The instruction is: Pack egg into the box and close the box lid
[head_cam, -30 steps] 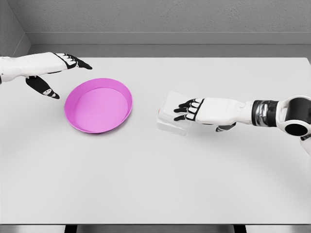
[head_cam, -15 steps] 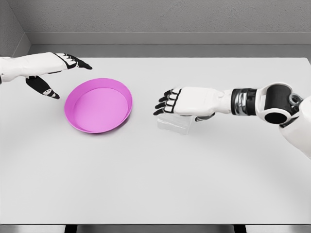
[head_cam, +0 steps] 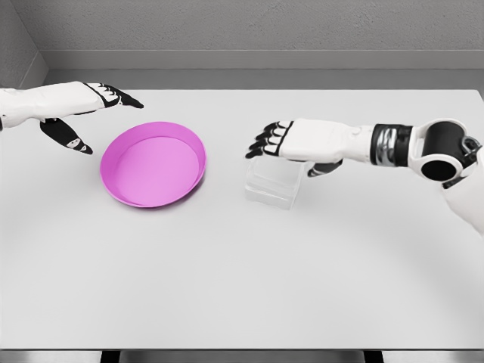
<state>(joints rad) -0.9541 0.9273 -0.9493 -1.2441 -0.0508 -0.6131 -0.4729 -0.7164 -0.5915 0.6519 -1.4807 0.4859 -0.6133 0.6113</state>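
Two white arms, smooth glossy shells, rounded forearm casings. Right robot hand [head_cam: 276, 141]: white back plate, black fingers with small white patches at knuckles. Right thumb [head_cam: 324, 169] black, showing under palm. Right wrist band [head_cam: 389, 144]: metallic grey, ribbed, with black rings either side. Right elbow joint [head_cam: 442, 144]: black cylinder, round black end cap ringed in white. Left robot hand [head_cam: 91, 113]: white shell, black fingers, white marks on segments. Left thumb [head_cam: 66, 137] black with small white patch.
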